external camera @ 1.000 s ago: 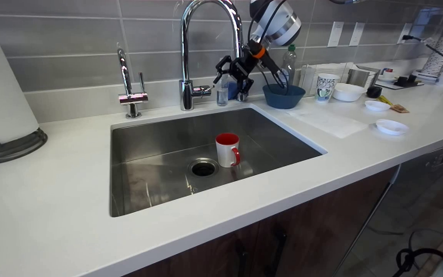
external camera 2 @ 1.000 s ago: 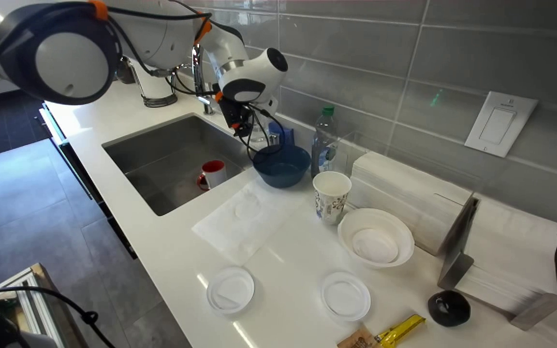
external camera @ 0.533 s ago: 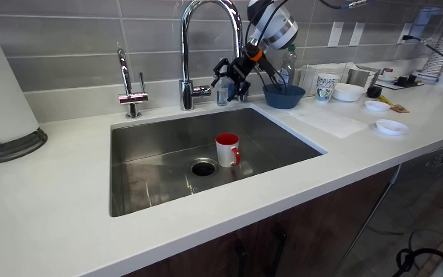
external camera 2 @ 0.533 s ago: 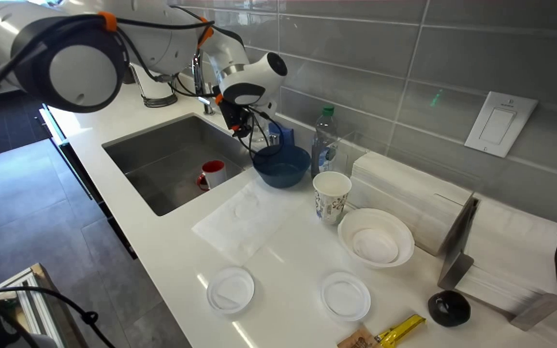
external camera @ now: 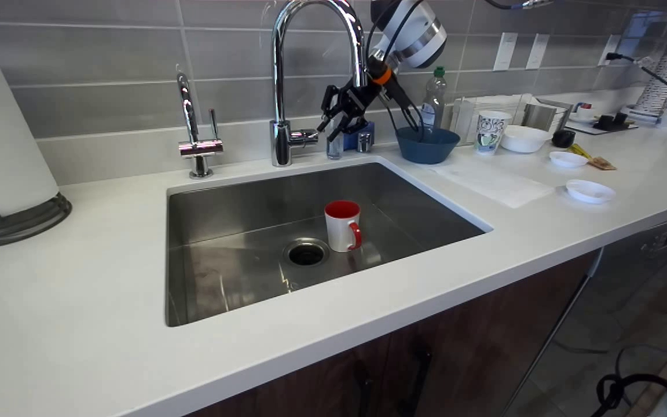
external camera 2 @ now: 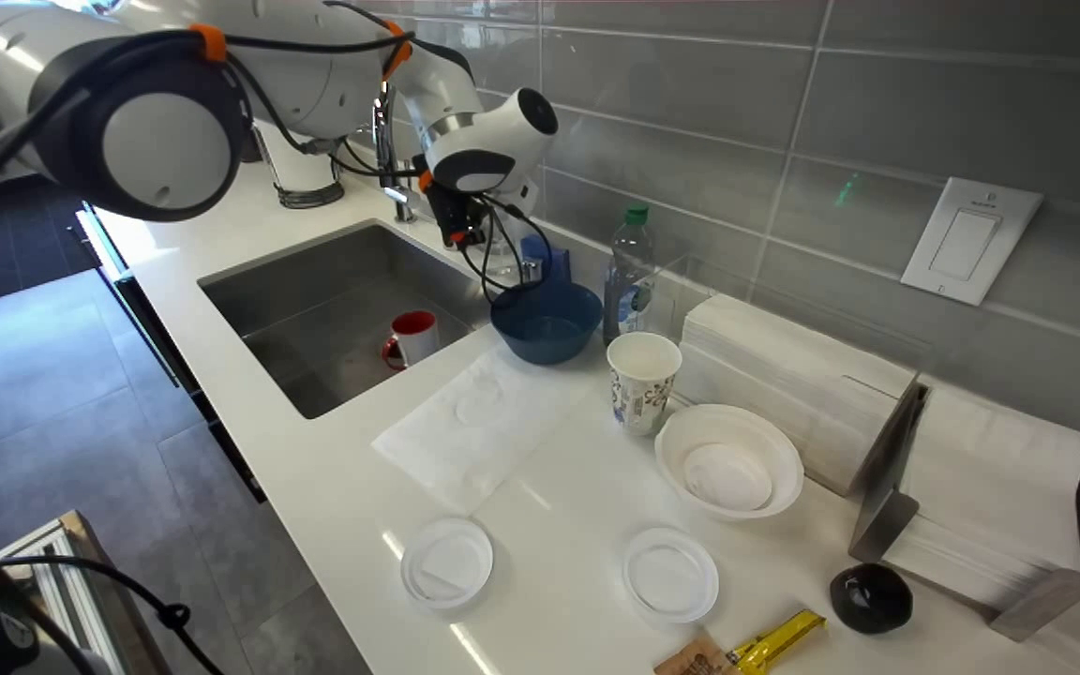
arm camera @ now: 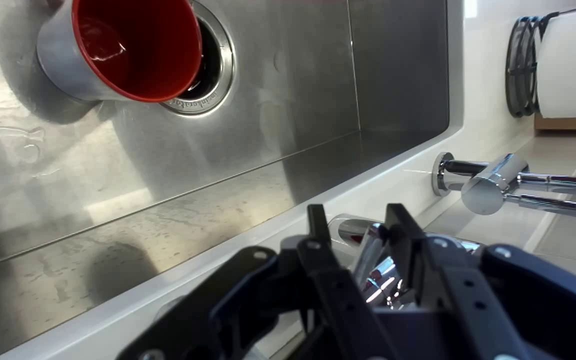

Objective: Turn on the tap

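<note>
The tap [external camera: 278, 87] is the tall chrome gooseneck behind the sink, its spout arching up and over to the right. A side valve [external camera: 301, 137] with a slim lever sticks out low on its column. My gripper [external camera: 327, 130] reaches down from the right to the end of that valve. In the wrist view the gripper [arm camera: 356, 217] has its jaws apart, and the slim chrome lever [arm camera: 369, 250] shows between them, near the right finger [arm camera: 403, 225]. Bare space shows beside the left finger [arm camera: 318, 220]. Whether either finger touches the lever, I cannot tell.
A white mug with red inside [external camera: 339, 231] stands beside the drain in the steel sink [external camera: 241, 231]. A shorter slim tap [external camera: 200, 147] stands to the left. Close to my gripper are a small clear bottle [external camera: 334, 146], a blue bowl [external camera: 429, 146] and the tiled wall [external camera: 229, 104].
The jaws have drawn closer together. My gripper has shifted slightly left in an exterior view, uncovering the blue item and small chrome piece below it.
</note>
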{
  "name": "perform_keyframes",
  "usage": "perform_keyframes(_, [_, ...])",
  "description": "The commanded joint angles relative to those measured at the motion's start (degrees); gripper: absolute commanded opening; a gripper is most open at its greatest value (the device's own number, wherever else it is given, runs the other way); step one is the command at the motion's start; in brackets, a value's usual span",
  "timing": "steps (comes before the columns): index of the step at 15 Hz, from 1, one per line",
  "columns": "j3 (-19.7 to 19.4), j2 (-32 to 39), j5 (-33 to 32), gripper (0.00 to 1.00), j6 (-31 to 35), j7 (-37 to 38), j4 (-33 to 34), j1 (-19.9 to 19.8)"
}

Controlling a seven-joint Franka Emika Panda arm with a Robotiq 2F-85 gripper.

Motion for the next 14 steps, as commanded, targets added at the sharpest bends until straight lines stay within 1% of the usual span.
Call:
perform_keyframes(1, [-0.39,1.69,0.58,0.42,0.21,0.02,2.12,0.14])
perform_keyframes(2, [-0.30,1.69,0.64,0.57,0.12,-0.07,2.10,0.06])
perform_keyframes(3, [-0.48,1.75,0.42,0.17,0.33,-0.16,2.10,0.16])
perform_keyframes(4, [-0.57,1.81,0.39,0.64,0.19,-0.05,2.08,0.10])
perform_keyframes(5, [-0.59,1.87,0.35,0.62,0.22,-0.05,2.10,0.11])
perform_keyframes(6, [-0.70,1.87,0.24,0.51,0.31,-0.05,2.06,0.14])
perform_keyframes(8, [-0.84,1.95,0.13,0.47,0.27,-0.01,2.09,0.14])
perform_keyframes(9, [-0.82,1.94,0.13,0.32,0.25,0.00,2.19,0.16])
perform_keyframes(10, [-0.91,1.94,0.02,0.37,0.28,0.05,2.24,0.22])
perform_keyframes(11, [-0.95,1.94,-0.04,0.39,0.31,0.07,2.27,0.24])
perform_keyframes(12, [-0.94,1.95,0.00,0.57,0.41,0.10,2.38,0.27])
perform_keyframes(13, [-0.93,1.91,-0.06,0.64,0.28,0.02,2.40,0.25])
perform_keyframes(14, [-0.96,1.93,-0.11,0.15,0.36,0.00,2.40,0.28])
